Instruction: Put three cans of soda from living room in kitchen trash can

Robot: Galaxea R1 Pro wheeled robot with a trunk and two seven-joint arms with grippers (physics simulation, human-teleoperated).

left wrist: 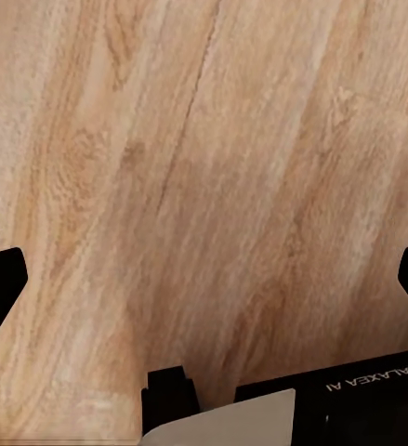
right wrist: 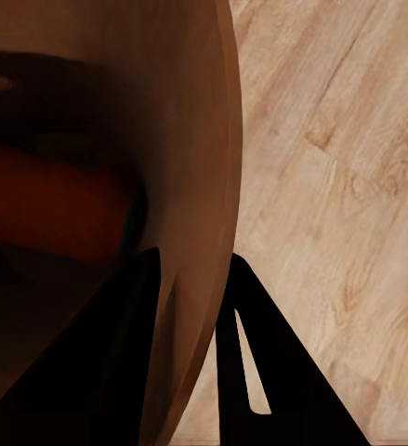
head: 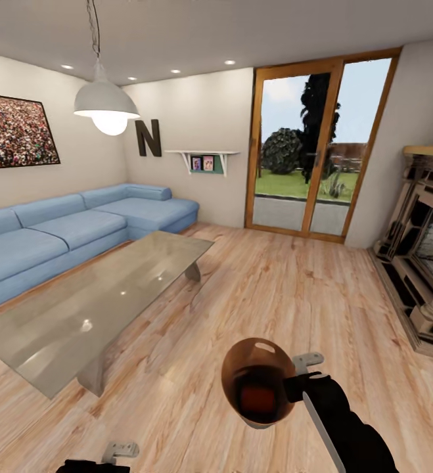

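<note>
I hold the tash can above the wood floor of the living room, tilted so that its copper-brown inside faces the head camera. My right gripper is shut on its rim, with one finger inside and one outside. An orange can of soda lies at the bottom of the bin. In the right wrist view the bin's wall is close up between the fingers, and the orange can glows dimly inside. My left gripper hangs low and open over bare planks.
A low glass table stands to the left, with the long blue corner sofa behind it. Wood-framed glass doors are straight ahead, and a fireplace lines the right wall. A pendant lamp hangs over the table.
</note>
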